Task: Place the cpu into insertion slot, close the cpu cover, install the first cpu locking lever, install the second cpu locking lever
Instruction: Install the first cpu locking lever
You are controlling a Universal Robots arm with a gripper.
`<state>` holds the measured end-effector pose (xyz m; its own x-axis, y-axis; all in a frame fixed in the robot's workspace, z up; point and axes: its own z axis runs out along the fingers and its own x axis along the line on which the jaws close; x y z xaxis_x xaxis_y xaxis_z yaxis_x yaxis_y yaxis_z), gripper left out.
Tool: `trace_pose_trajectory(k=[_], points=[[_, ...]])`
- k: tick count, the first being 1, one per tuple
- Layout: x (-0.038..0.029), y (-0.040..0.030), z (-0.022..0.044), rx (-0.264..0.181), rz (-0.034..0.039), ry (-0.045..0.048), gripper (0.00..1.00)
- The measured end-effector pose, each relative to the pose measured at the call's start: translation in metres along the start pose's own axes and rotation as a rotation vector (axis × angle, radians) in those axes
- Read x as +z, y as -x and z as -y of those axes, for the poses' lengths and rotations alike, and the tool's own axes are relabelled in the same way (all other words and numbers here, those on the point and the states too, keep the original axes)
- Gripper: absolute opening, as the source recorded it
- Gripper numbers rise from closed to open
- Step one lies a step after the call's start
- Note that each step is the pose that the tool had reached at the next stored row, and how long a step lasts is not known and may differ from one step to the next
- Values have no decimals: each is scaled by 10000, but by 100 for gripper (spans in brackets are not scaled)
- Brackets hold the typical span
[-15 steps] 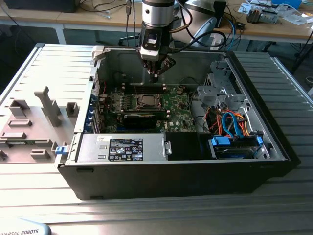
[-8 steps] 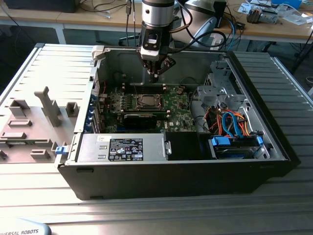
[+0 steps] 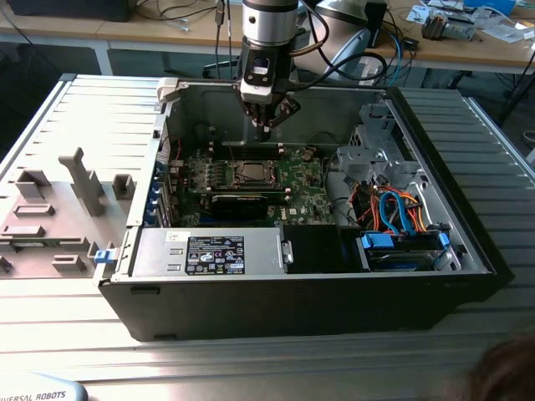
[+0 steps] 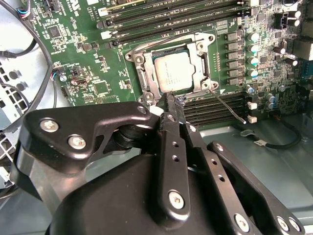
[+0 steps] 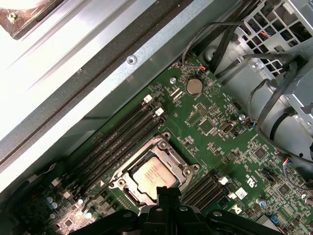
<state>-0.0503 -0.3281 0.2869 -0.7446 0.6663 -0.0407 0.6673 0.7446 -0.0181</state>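
Vertical arm (image 3: pixel 269 21), fingers (image 4: pixel 172 142) together

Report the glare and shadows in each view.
First wrist view: the metal surface outside the computer case is washed out white. Second wrist view: evenly lit, mild sheen on the cpu, the gripper dark in front. Exterior view: the motherboard sits in the case's shade.

Silver-grey cylindrical wrist (image 3: pixel 269 21) atop a black claw (image 3: pixel 267 125) in the exterior view, with a black cable (image 3: pixel 326 32) looping alongside. Closer in, in the second wrist view: matte black linkage plates (image 4: pixel 78 132) with rounded corners, slim tapering fingers (image 4: pixel 171 142), bright silver screws (image 4: pixel 176 198) dotted throughout.
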Motion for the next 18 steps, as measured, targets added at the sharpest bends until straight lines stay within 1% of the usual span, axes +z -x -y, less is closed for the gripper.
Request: trace_pose_trajectory(k=[6,18], points=[[0,0,0,-29,0,2,11],[0,0,0,-267,5,11,11]])
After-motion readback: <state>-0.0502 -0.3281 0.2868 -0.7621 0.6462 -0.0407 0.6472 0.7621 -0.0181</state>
